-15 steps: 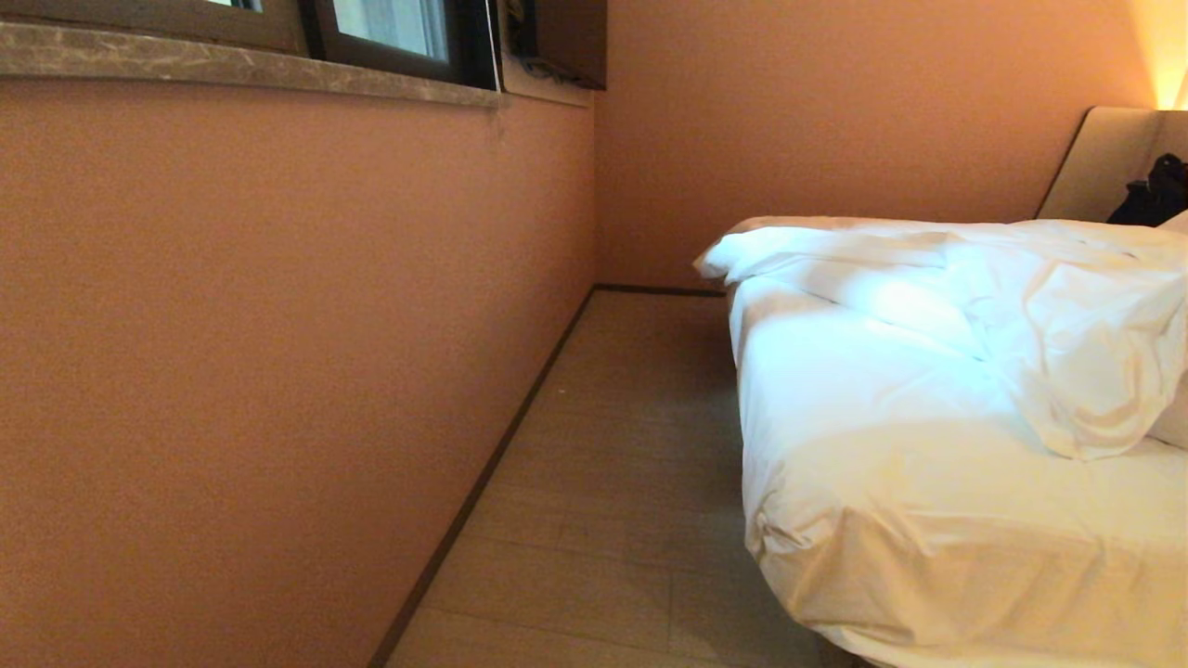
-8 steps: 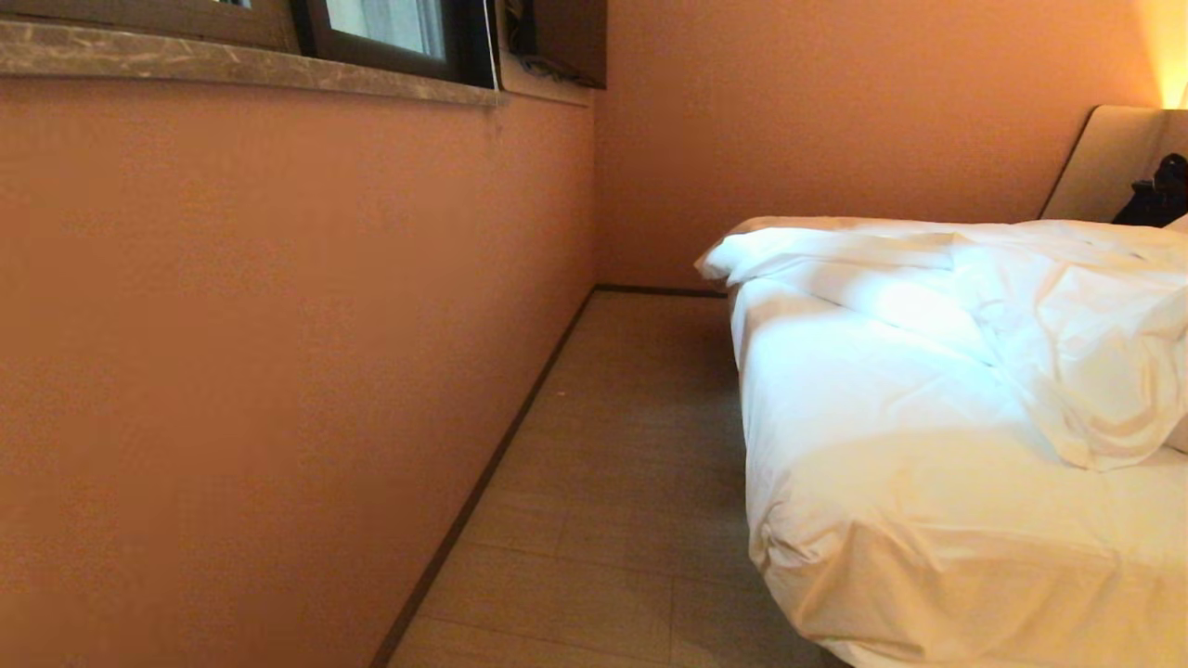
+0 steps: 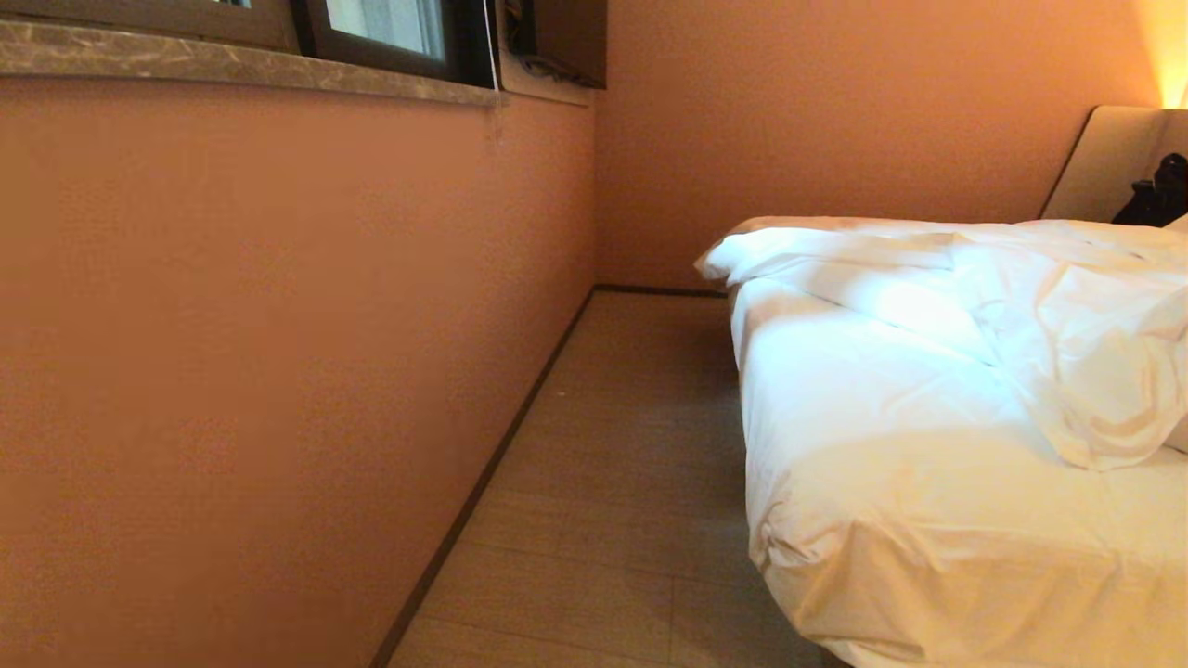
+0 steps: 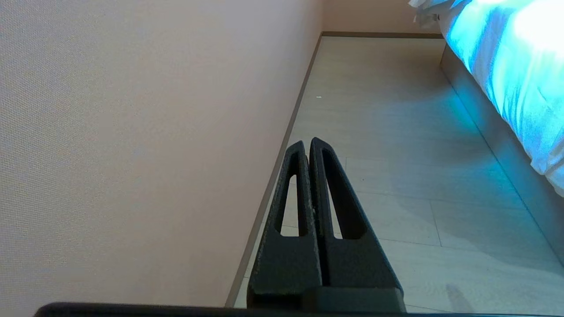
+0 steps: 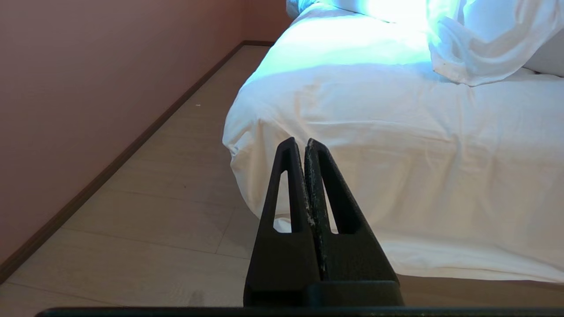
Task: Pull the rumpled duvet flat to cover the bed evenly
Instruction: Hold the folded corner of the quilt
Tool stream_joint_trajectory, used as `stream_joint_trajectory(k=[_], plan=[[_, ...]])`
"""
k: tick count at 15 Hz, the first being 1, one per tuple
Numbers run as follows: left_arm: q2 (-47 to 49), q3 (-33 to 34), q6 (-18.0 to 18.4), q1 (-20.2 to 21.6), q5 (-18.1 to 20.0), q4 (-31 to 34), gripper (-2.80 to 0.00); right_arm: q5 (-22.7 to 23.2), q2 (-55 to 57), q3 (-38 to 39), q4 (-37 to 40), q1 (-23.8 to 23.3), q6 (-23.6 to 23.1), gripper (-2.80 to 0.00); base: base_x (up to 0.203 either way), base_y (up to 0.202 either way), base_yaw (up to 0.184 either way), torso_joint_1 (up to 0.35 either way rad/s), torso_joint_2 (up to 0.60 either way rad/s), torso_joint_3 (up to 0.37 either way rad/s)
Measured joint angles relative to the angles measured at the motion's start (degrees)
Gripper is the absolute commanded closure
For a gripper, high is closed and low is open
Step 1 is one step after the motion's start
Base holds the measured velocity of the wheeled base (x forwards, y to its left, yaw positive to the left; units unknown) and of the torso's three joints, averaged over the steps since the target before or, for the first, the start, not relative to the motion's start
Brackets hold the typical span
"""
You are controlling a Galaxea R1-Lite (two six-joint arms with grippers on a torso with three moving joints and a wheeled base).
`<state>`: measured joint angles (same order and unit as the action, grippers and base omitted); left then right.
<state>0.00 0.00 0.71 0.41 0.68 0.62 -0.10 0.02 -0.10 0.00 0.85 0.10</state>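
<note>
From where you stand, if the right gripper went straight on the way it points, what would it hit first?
Probably the bed: the shut right gripper points at the sheeted mattress corner, nothing showing between. The rumpled duvet lies farther back. Depth is hard to judge.

My head camera looks low along the floor point(image 3: 603, 482) aisle between wall point(image 3: 278, 371) and bed point(image 3: 928, 520). Both wrist cameras face forward over their fingers: left toward the aisle, right at the bed's near corner.

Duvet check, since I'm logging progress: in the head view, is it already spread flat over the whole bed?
No: the duvet lies bunched toward the far right, leaving the near corner of the bed bare.
</note>
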Motion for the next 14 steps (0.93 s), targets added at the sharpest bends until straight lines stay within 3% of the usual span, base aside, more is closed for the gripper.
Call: stream_joint_trajectory(k=[14], plan=[[0.0,0.0,-0.2,0.0,-0.1,0.0,0.00,0.0,0.0,0.0,0.0,0.0,0.0,0.00,0.000,0.000,0.000,0.000,0.00,0.000]])
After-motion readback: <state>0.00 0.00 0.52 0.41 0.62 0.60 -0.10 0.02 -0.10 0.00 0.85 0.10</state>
